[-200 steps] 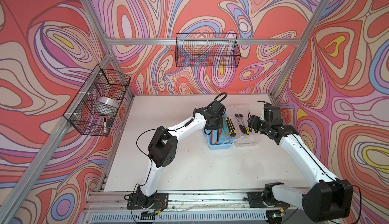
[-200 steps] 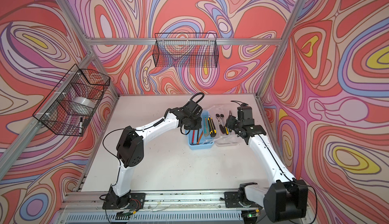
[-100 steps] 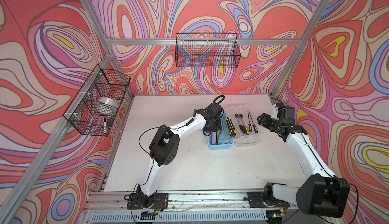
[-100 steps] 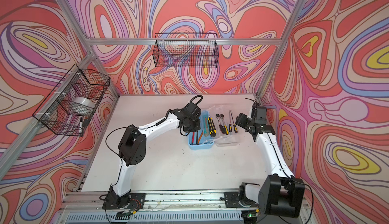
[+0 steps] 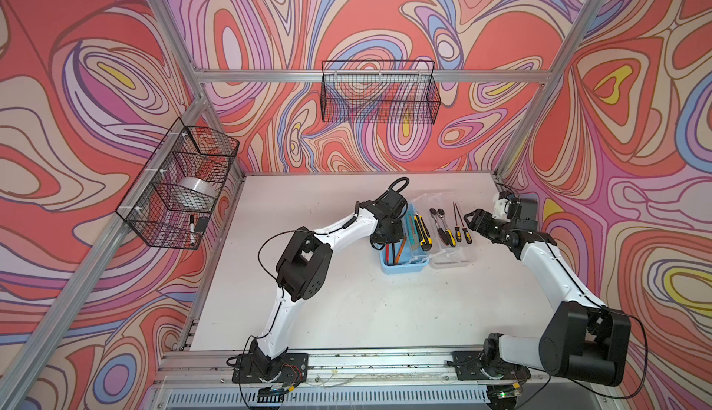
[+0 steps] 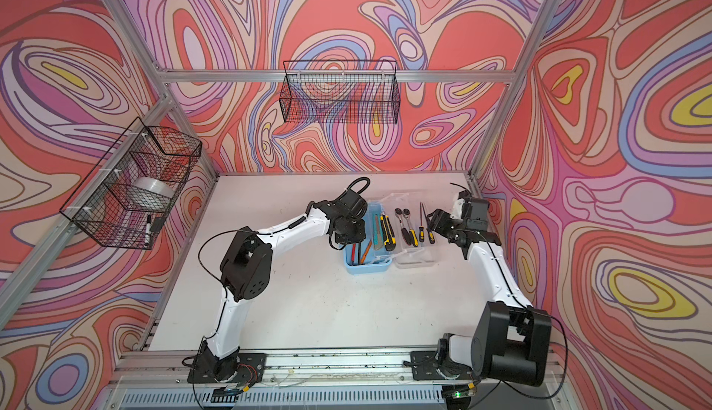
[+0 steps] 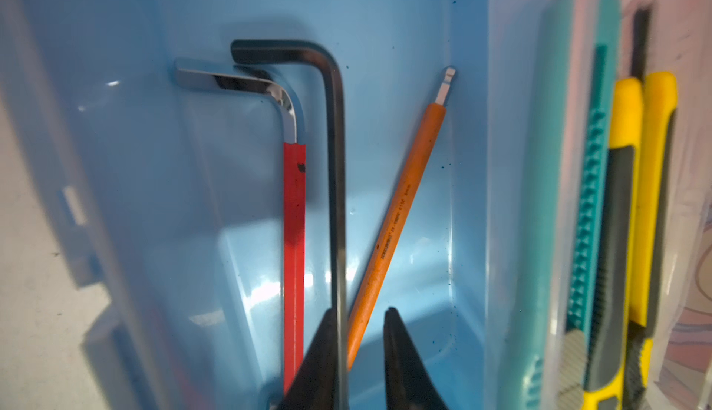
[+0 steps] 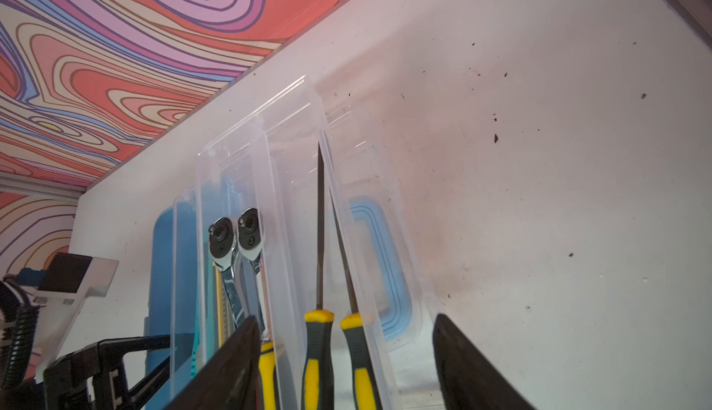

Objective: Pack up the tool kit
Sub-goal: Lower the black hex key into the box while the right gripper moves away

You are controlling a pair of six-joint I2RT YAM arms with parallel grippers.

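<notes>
Light-blue case (image 5: pixel 402 264) sits open on the table (image 5: pixel 346 311), right under the left jaws. Inside it a red-sleeved hex key (image 7: pixel 294 234), a black hex key (image 7: pixel 335 157) and an orange hex key (image 7: pixel 400 196) lie lengthwise. Left jaws are narrowly parted low over them: the black key's shaft runs along one fingertip, the orange key passes under the gap, nothing is pinched. Teal cutter (image 7: pixel 589 196) and yellow cutter (image 7: pixel 651 196) lie side by side just past the case wall, toward the right jaws. Clear lid (image 5: pixel 454 259) lies flat against the case, in front of the right jaws, carrying two ratchets (image 8: pixel 235 242) and two yellow-handled drivers (image 8: pixel 318 346); the blue handle (image 8: pixel 381 258) shows through it. Right jaws are spread wide and empty, just beside the driver handles. Two wire baskets (image 5: pixel 379 92) hang on the walls, well apart from both jaws.
</notes>
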